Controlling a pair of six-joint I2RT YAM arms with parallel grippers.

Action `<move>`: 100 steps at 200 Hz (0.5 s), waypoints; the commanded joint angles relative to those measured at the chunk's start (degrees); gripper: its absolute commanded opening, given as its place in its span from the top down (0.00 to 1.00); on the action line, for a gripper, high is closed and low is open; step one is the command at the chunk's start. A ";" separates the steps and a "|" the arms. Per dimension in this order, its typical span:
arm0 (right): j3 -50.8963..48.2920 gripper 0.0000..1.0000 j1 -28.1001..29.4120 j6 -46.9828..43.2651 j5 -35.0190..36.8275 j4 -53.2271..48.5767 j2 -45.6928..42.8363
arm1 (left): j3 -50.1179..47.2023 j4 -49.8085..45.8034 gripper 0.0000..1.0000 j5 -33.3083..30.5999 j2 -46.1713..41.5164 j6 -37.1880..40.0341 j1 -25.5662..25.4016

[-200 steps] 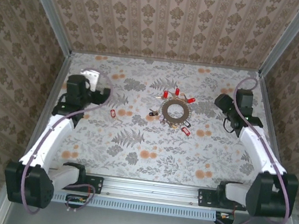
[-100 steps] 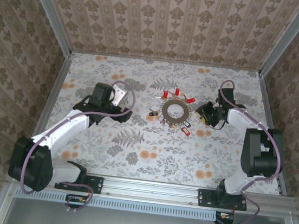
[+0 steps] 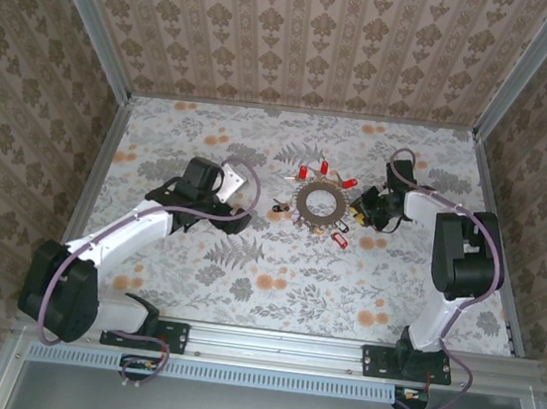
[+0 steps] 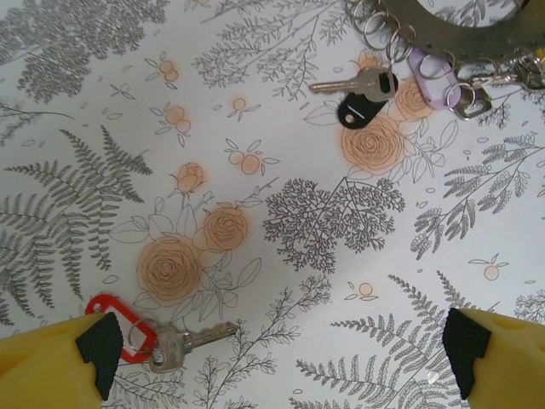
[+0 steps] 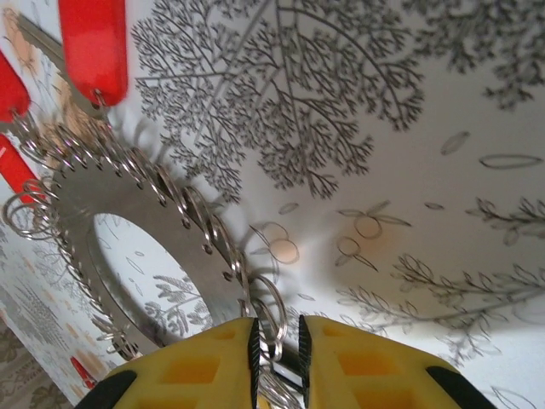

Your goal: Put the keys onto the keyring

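Evidently the right tool (image 5: 277, 345) is closing on a small wire loop (image 5: 271, 317) on the flat grey metal keyring (image 3: 303, 200), mid-bench toward the far edge, probably to steady it. The left tool (image 4: 283, 354), spread wide, hovers near a loose red-tagged key (image 4: 162, 339).

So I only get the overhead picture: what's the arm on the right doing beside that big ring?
Observer: Its wrist camera shows the right fingers closing around a small wire loop on the edge of the keyring.
Operator: And the other arm?
Observer: The left fingers stand wide open over the table, with a loose red-tagged key lying by one of them.
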 commanded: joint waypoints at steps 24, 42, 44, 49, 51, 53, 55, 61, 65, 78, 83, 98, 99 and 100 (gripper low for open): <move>2.63 0.77 0.73 3.22 -0.51 2.96 3.10 | 1.79 -0.58 0.00 0.59 0.59 1.92 -1.20; 2.93 0.77 1.28 3.73 -0.47 3.46 4.02 | 1.92 -0.49 0.00 0.60 1.00 1.85 -1.20; 2.86 0.77 1.35 3.74 -0.44 3.56 4.06 | 1.95 -0.51 0.00 0.66 1.08 1.84 -1.20; 2.77 0.77 1.45 3.91 -0.38 3.79 4.17 | 2.04 -0.65 0.00 0.68 1.14 1.83 -1.20; 2.76 0.77 1.46 3.98 -0.35 3.91 4.19 | 2.00 -0.70 0.00 0.68 1.20 1.83 -1.26; 2.75 0.77 1.53 4.00 -0.34 3.93 4.19 | 2.10 -0.70 0.00 0.68 1.26 1.83 -1.28; 2.75 0.77 1.55 4.00 -0.36 4.03 4.23 | 2.12 -0.70 0.00 0.68 1.30 1.88 -1.28; 2.75 0.77 1.55 4.22 -0.38 4.19 4.37 | 2.12 -0.71 0.00 0.68 1.26 1.95 -1.31; 2.75 0.77 1.55 4.27 -0.42 4.22 4.49 | 2.06 -0.72 0.00 0.68 1.34 1.97 -1.37; 2.69 0.77 1.55 4.36 -0.52 4.44 4.77 | 2.03 -0.58 0.00 0.79 1.44 2.05 -1.46; 2.67 0.77 1.55 4.44 -0.52 4.47 4.77 | 2.13 -0.62 0.00 0.84 1.48 2.08 -1.54; 2.50 0.82 1.55 4.43 -0.51 4.70 4.89 | 2.12 -0.70 0.00 0.83 1.48 2.24 -1.68; 2.49 0.82 1.55 4.44 -0.56 4.72 4.89 | 2.08 -0.71 0.00 0.85 1.44 2.25 -1.66; 2.49 0.82 1.55 4.44 -0.53 4.68 4.85 | 2.11 -0.72 0.00 0.85 1.46 2.22 -1.69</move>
